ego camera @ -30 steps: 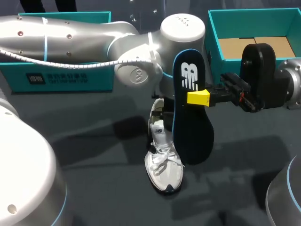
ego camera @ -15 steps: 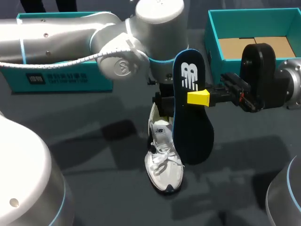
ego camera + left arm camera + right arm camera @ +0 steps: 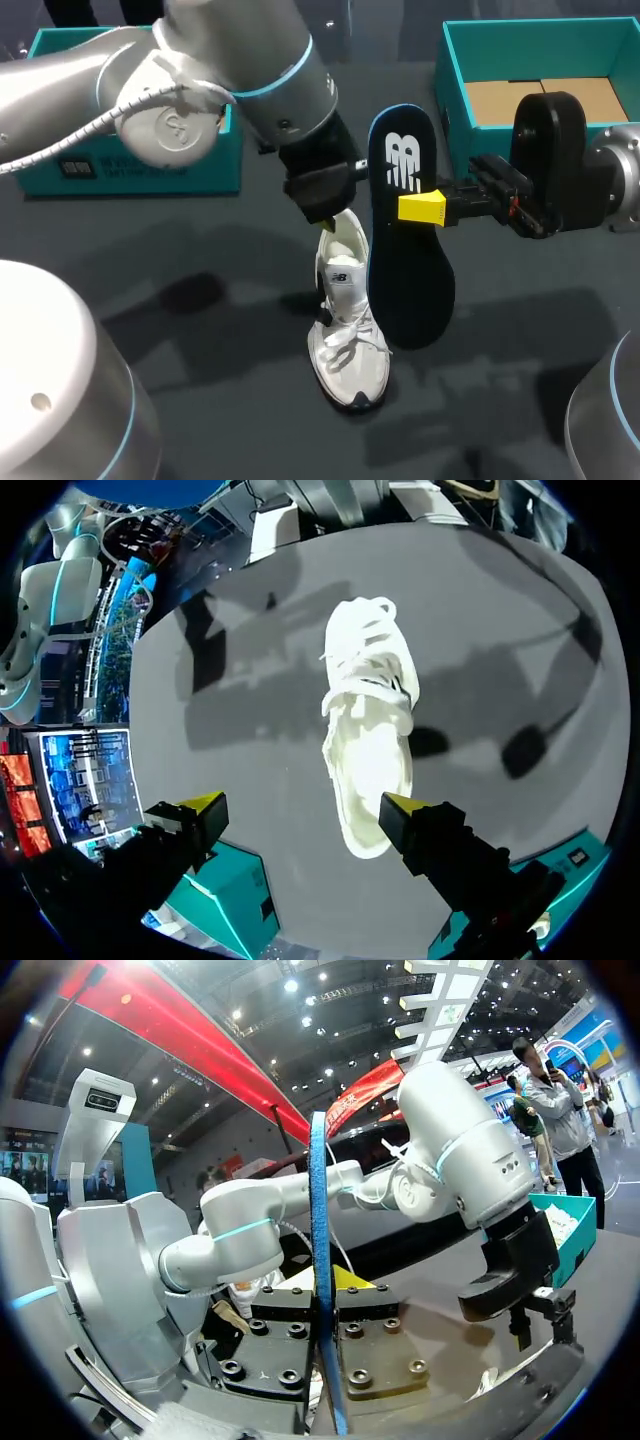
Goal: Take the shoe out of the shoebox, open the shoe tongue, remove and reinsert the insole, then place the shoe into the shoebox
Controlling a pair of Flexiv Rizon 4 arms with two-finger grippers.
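The white shoe (image 3: 347, 335) lies on the dark table, toe toward me, its opening empty. In the left wrist view my left gripper (image 3: 300, 805) hovers open above the shoe (image 3: 368, 735), with nothing between its yellow tips. From the head view, that arm's black gripper body (image 3: 320, 190) hangs just over the shoe's heel. My right gripper (image 3: 422, 208) is shut on the dark insole (image 3: 405, 240), holding it upright beside and above the shoe. The right wrist view shows the insole (image 3: 320, 1260) edge-on between the fingers. The teal shoebox (image 3: 455, 75) stands at the back right.
A second teal box (image 3: 150, 165) stands at the back left, behind my left arm. The shoebox shows a brown cardboard floor (image 3: 500, 100). The table in front of the shoe is bare dark cloth.
My left gripper has opened wide and drawn up and back from the shoe's heel, its arm swinging left. The right arm has kept still with the insole.
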